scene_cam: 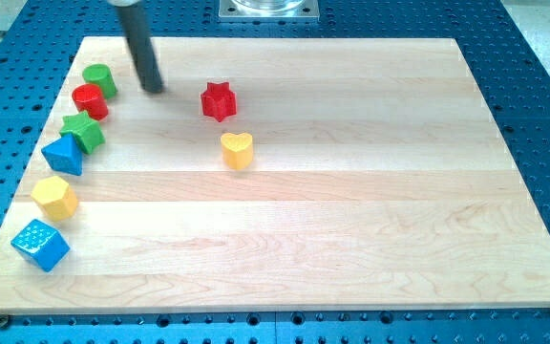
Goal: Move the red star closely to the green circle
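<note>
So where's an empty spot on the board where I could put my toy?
Everything to the view's right of the red star and yellow heart is bare wooden board, and so is the bottom stretch below the heart. It's crowded along the view's left edge: green circle, red circle, green star, blue triangle, yellow hexagon, blue cube. My tip sits between green circle and red star.

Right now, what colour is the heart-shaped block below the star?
Yellow heart, clear in the camera view.

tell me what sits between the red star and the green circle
In the camera view, only my tip stands between the red star and the green circle; otherwise bare board.
</note>
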`<act>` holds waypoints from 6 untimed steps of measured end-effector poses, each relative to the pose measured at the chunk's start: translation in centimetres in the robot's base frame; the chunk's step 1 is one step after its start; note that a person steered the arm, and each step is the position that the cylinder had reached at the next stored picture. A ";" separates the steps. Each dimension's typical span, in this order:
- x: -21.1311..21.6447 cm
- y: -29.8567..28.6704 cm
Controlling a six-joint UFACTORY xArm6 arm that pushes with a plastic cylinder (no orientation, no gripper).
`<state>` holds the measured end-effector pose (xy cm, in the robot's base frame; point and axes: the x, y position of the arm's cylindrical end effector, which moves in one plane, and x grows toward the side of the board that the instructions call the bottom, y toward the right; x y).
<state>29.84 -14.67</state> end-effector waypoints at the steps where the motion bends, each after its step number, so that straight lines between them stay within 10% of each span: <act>1: -1.6 6.9; 4: -1.7 17.9; 6: 4.4 11.8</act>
<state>34.29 -2.90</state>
